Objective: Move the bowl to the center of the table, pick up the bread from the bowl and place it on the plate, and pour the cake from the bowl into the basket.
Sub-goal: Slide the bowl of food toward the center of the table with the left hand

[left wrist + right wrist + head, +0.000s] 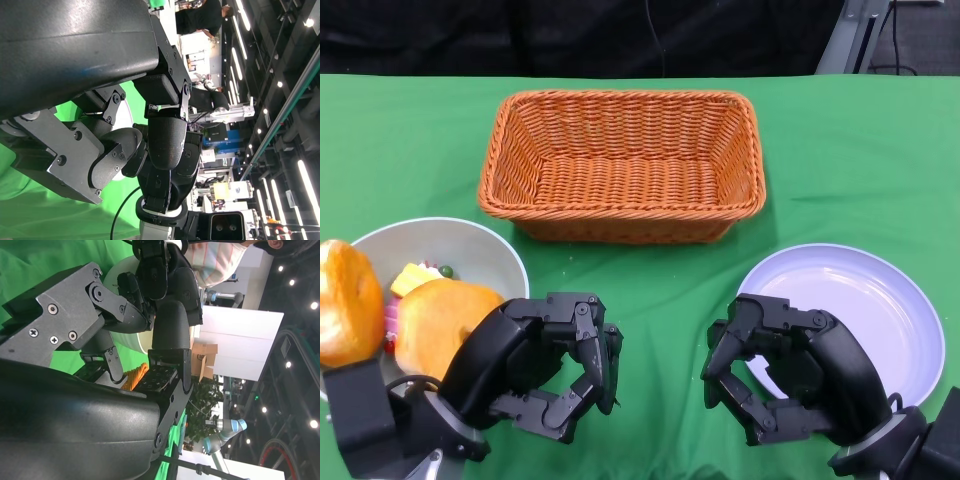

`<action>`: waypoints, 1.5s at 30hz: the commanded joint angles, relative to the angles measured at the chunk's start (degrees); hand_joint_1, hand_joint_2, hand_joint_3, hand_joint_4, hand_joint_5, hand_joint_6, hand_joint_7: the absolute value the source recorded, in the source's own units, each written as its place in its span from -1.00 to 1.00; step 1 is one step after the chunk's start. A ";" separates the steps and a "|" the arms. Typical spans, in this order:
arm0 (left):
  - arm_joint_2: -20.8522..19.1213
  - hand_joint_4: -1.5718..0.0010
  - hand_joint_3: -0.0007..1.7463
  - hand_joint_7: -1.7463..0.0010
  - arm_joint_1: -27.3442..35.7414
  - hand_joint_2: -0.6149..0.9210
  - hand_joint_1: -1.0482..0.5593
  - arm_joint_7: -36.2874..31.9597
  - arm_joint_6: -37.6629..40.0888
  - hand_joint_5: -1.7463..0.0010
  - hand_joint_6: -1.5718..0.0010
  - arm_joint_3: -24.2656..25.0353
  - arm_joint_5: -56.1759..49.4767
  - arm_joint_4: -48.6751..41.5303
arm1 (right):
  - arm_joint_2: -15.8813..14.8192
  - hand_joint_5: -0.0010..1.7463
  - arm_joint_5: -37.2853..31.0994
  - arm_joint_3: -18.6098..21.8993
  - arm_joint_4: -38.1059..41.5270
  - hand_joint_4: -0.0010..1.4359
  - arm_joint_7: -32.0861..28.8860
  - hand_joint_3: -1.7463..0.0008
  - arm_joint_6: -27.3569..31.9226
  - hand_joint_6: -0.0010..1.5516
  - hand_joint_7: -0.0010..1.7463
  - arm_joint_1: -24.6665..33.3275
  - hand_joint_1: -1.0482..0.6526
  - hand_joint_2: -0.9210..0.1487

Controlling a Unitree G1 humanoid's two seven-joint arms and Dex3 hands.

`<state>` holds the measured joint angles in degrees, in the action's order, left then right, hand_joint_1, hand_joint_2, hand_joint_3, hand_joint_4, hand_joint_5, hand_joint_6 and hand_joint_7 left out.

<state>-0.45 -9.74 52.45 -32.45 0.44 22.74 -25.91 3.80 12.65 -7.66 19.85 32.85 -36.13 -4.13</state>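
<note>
The grey-white bowl (470,243) sits at the table's left edge, just behind my left hand (545,370). In it lie two round orange breads, one large (438,320) and one at the far left (345,300), plus a small yellow and pink cake (413,279). The lavender plate (880,300) lies at the right, partly under my right hand (785,375). The orange wicker basket (620,165) stands at the middle back. Both hands hover low near the front edge, fingers loosely bent with a gap, holding nothing. The right wrist view shows the bowl's rim (131,342).
Green cloth (660,290) covers the table, with bare cloth between my two hands and in front of the basket. A person in a striped shirt (215,260) stands beyond the table in the right wrist view.
</note>
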 commanded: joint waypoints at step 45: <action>-18.67 0.26 -0.51 1.00 -18.26 1.00 -0.40 -29.56 -11.32 0.99 0.30 24.24 -6.17 -22.21 | -0.08 0.83 1.02 0.82 1.75 0.16 -0.03 -0.32 -0.11 0.00 0.47 -1.29 0.23 -0.20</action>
<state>-17.45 -26.66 24.09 -42.79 24.49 17.45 -45.69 4.01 12.76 -7.41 21.60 32.81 -36.22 -4.87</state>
